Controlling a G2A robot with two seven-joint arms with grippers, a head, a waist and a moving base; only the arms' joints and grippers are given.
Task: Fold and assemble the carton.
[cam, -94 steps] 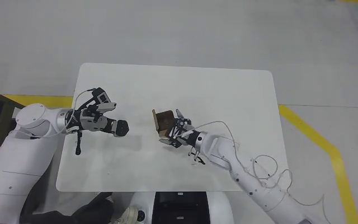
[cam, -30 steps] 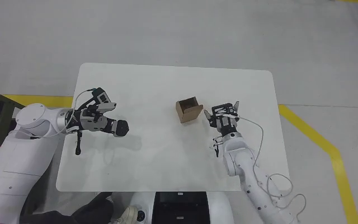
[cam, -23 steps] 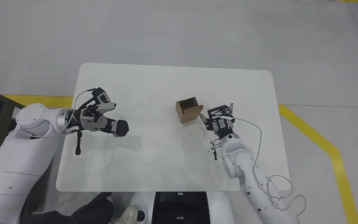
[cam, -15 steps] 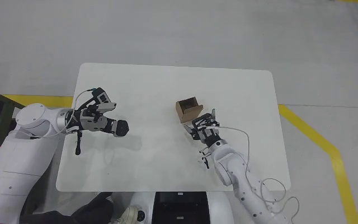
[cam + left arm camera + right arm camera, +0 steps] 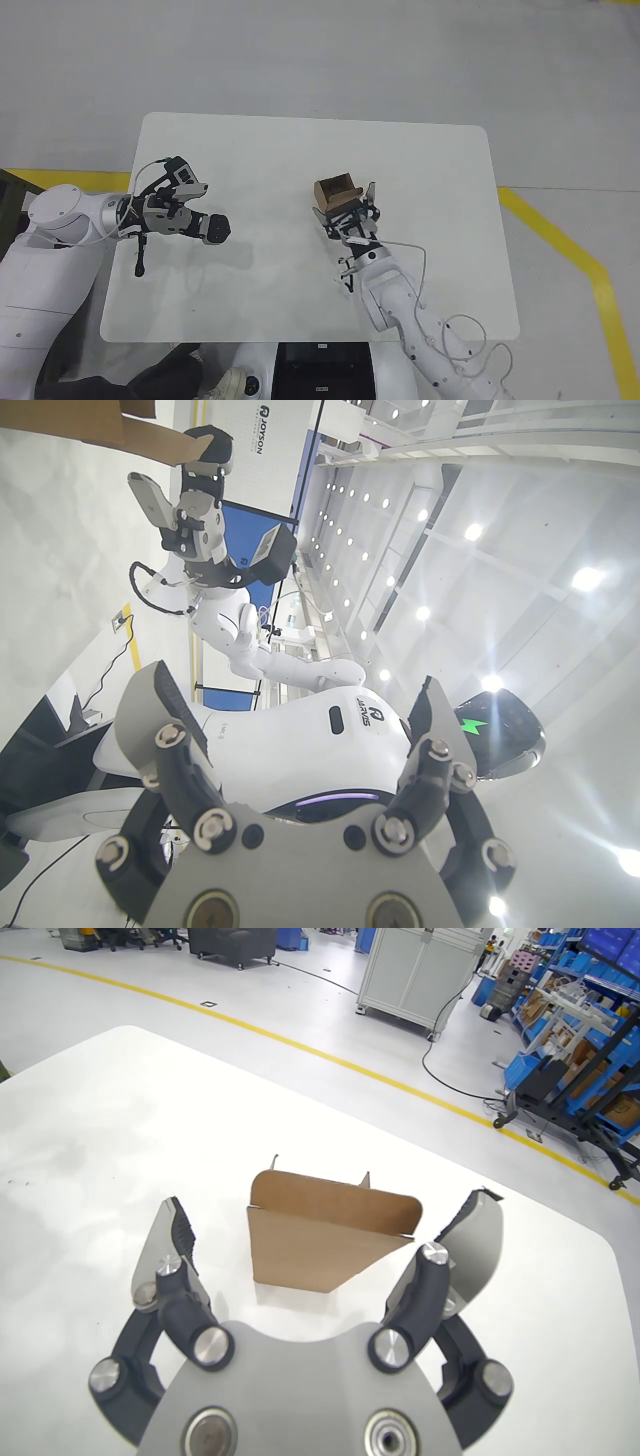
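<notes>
A small brown carton [image 5: 337, 190] stands near the middle of the white table [image 5: 300, 140], its top open and a flap raised. My right gripper [image 5: 350, 216] is open, just in front of the carton on the side nearest the robot. In the right wrist view the carton [image 5: 320, 1238] stands upright just beyond the spread fingers of that gripper [image 5: 327, 1208], and nothing is held. My left gripper [image 5: 215, 228] hovers over the table's left part, well away from the carton. In its own view it [image 5: 292, 680] is open, empty and pointing sideways.
The left wrist view shows the right gripper [image 5: 185, 475] far off, beside a corner of the carton [image 5: 135, 425]. The table surface [image 5: 100, 1103] around the carton is bare white. A yellow floor line [image 5: 560, 230] runs past the table's right edge.
Three seconds ago the right gripper was at the tilted carton; the carton now stands upright farther right. In the last second the right gripper swung from its right side to its near side. The left arm kept still.
</notes>
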